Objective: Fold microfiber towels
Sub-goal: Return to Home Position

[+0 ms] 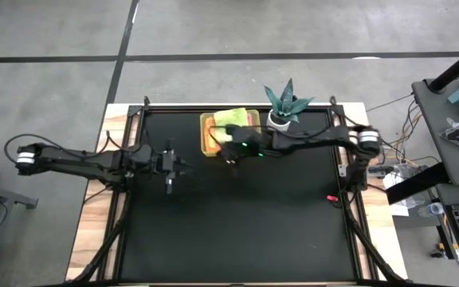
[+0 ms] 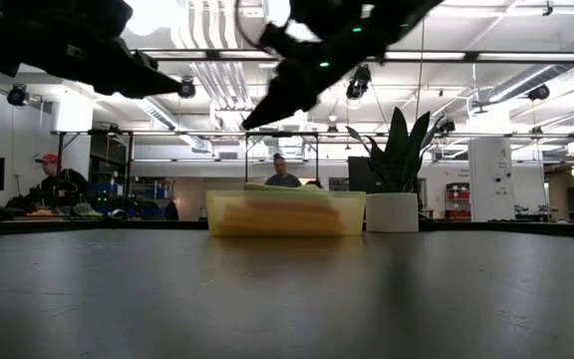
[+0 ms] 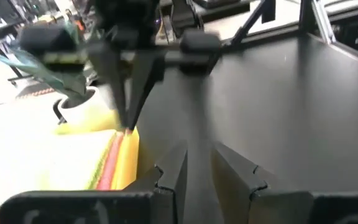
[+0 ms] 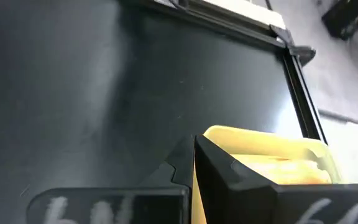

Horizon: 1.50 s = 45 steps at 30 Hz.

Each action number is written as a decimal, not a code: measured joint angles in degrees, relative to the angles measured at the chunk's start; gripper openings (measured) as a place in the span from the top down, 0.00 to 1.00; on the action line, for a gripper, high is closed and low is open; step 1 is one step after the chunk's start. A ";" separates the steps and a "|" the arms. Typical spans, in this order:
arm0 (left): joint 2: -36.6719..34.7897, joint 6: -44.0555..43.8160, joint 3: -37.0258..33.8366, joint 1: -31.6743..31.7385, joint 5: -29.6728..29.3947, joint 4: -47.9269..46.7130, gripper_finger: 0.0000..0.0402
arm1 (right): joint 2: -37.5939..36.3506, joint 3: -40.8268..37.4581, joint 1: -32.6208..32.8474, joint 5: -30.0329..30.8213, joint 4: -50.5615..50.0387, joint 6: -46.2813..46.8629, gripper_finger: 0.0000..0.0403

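The microfiber towels lie stacked in a yellow translucent tray (image 1: 206,147) at the table's far middle. A lime green one (image 1: 233,118) lies on top, with orange-yellow below it (image 2: 283,213). A pink edge (image 3: 107,167) shows in the left wrist view. I see no turquoise towel. My right gripper (image 1: 229,155) is shut and empty. It hangs above the tray's near edge, pointing down, and also shows in the low view (image 2: 252,122) and the left wrist view (image 3: 127,124). My left gripper (image 3: 202,177) is slightly open and empty. It hovers left of the tray (image 1: 171,169).
A small teal spiky plant in a white pot (image 1: 281,112) stands just right of the tray at the far edge. A small red thing (image 1: 332,198) lies near the table's right edge. The black tabletop (image 1: 237,231) spreads toward the near edge. People sit in the room beyond (image 2: 283,175).
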 joint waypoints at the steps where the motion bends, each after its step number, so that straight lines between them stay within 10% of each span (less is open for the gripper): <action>1: 0.74 0.06 0.00 0.00 0.00 0.11 0.86 | -2.12 -3.22 0.48 0.00 1.98 -0.24 0.98; 12: 9.63 0.35 -0.02 0.00 -0.06 6.86 0.86 | -18.37 -29.14 2.61 0.20 26.24 -4.87 0.98; 22: 12.04 1.81 0.13 0.00 -0.07 8.17 0.86 | -26.12 -35.20 2.63 0.06 30.52 -6.97 0.98; 45: -17.18 -1.21 -8.01 -0.02 1.60 -3.92 0.86 | -34.56 -44.16 2.61 0.02 36.58 -8.86 0.98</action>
